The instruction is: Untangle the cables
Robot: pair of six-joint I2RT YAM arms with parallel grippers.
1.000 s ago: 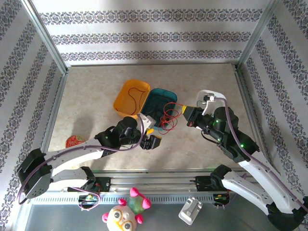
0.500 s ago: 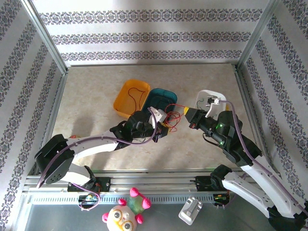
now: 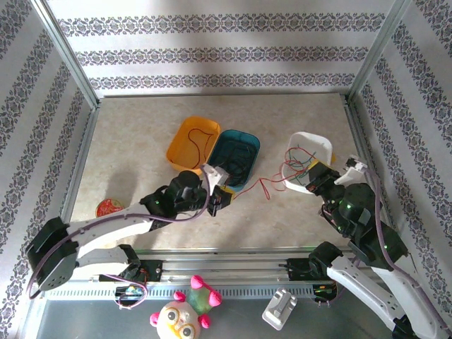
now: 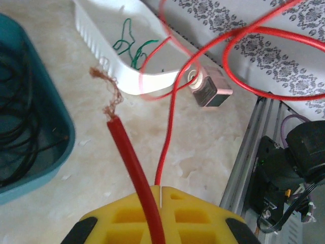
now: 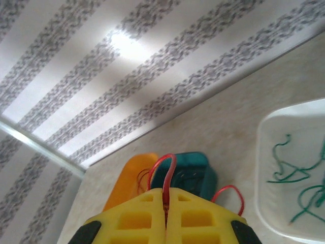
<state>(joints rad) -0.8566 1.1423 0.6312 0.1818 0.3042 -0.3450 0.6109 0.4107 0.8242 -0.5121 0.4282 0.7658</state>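
1. The table (image 3: 134, 148) is carrying three trays in a row across its middle. The left arm (image 3: 113, 227) is reaching from the near-left corner toward the centre. The right arm (image 3: 367, 226) is standing at the near right, with its wrist over the near edge of the white tray.

2. Trays, left to right:
- The orange tray (image 3: 175, 152) is holding a thin red strand.
- The teal tray (image 3: 253, 140) is touching the orange tray and holding black cables (image 3: 237, 152).
- The white tray (image 3: 316, 138) is sitting apart to the right and holding green cables (image 5: 287, 172).

3. The left gripper (image 4: 160, 192) is hovering just in front of the teal tray. Its yellow fingers are pressed together, pinching the red cable (image 3: 260, 183).

4. The right gripper (image 5: 165, 197) is pointing back toward the orange and teal trays. Its fingers are also pressed together, pinching a thin run of the same red cable at their seam.

5. The red cable is hanging slack between the two grippers, above the bare table between the teal and white trays. In the left wrist view, one end is sticking out past the fingers, and stripped, frayed copper strands (image 4: 107, 90) are showing at its tip. Wide red loops are crossing the upper right of that view.
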